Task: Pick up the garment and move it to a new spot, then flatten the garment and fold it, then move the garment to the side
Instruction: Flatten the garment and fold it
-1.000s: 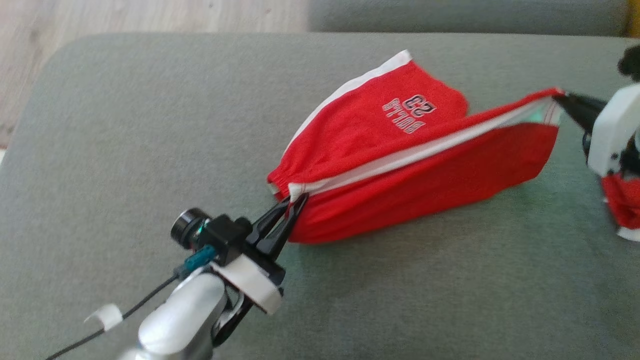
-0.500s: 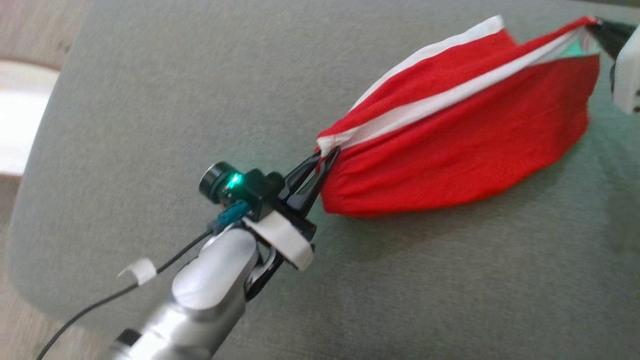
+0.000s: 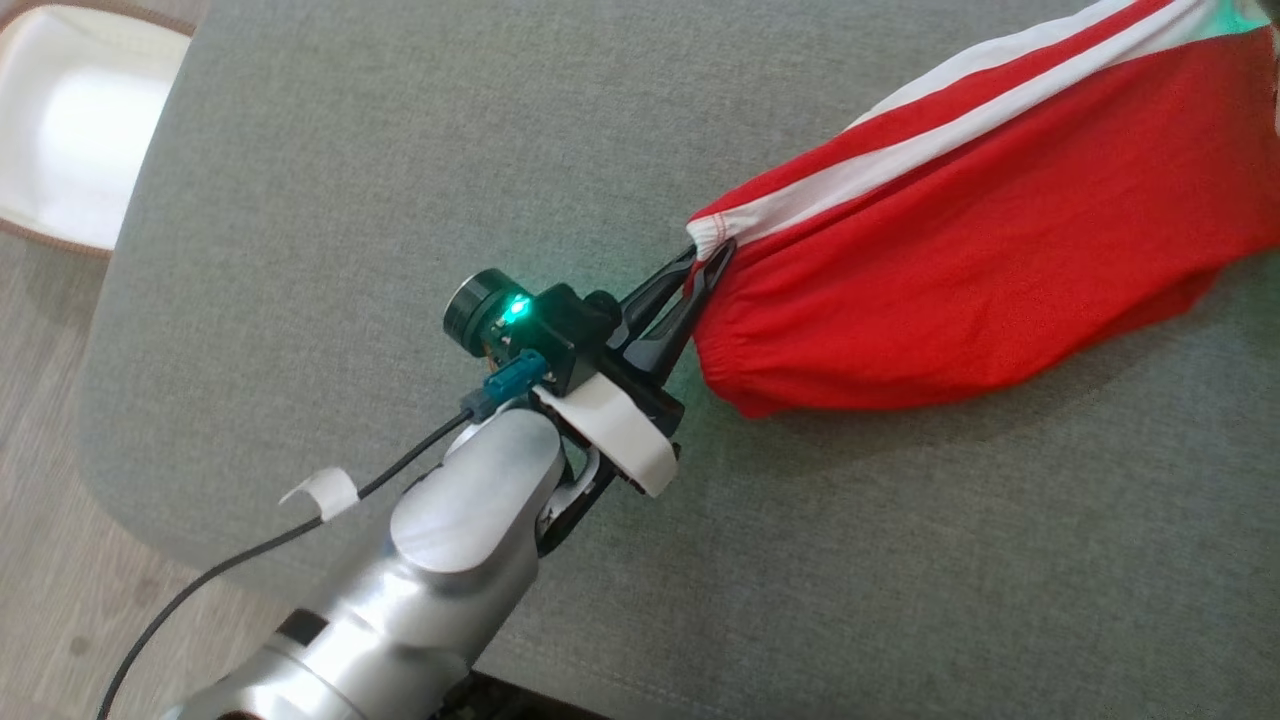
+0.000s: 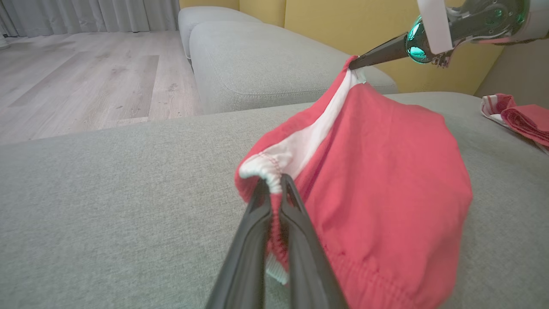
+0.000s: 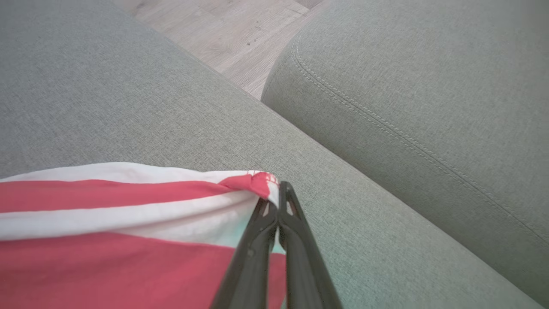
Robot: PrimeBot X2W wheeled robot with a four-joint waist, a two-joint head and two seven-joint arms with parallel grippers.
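Across the broad grey cushion (image 3: 300, 180) that takes up most of the head view, here's how things stand. Wooden floor (image 3: 50, 480) runs along the nine o'clock edge. A second grey cushion (image 5: 429, 86) sits just beside the first at two o'clock in the right wrist view, with a narrow gap between them.

The red garment (image 3: 1000, 250), white-striped along its upper edge, stretches from the centre out toward two o'clock, strung between both arms. Its belly sags low over the cushion, though I cannot tell whether it touches.

At ten o'clock, a white container (image 3: 70, 130) rests on the floor. In the left wrist view at three o'clock, a second red-and-white cloth (image 4: 519, 116) lies on the cushion, well apart from the garment.

The left gripper (image 3: 705, 262) reaches in from seven o'clock and is clamped tight on the garment's white-trimmed elastic corner. The right gripper (image 5: 279, 189) is pinched closed on the opposite striped corner.

A green light (image 3: 517, 308) glows on the left wrist camera.
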